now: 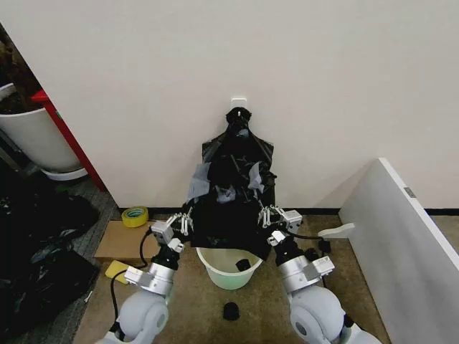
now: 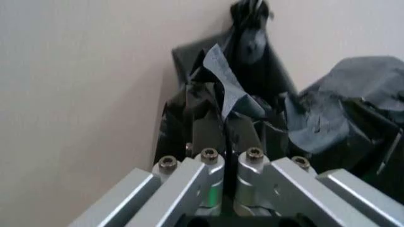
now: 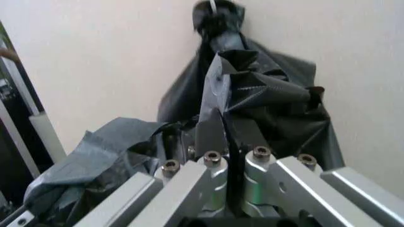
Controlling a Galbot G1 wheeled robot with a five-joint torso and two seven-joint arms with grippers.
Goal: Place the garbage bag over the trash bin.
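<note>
Thin, glossy, crinkled black plastic garbage bag point(image 1: 231, 215) held stretched between both grippers, hanging as a dark sheet just above the round white plastic trash bin point(image 1: 228, 270). Bag mouth not yet over the rim; bin interior visible below the bag's lower edge, a small dark object lying inside.

Left gripper point(image 1: 179, 224) clamped on the bag's left edge; in the left wrist view, fingers point(image 2: 211, 163) pressed together with a fold of black film pinched between them and rising beyond the tips. Right gripper point(image 1: 272, 216) likewise clenched on the bag's right edge; fingers point(image 3: 215, 165) closed on a pleated fold. Grippers apart at roughly bin width, likely to keep the opening spread for lowering around the rim.

Beyond both grippers: flat black bag point(image 1: 237, 147) tied to a white wall hook point(image 1: 239, 102), directly behind the held bag. Outboard of the left gripper: yellow tape roll point(image 1: 134, 216) on the cardboard.
</note>
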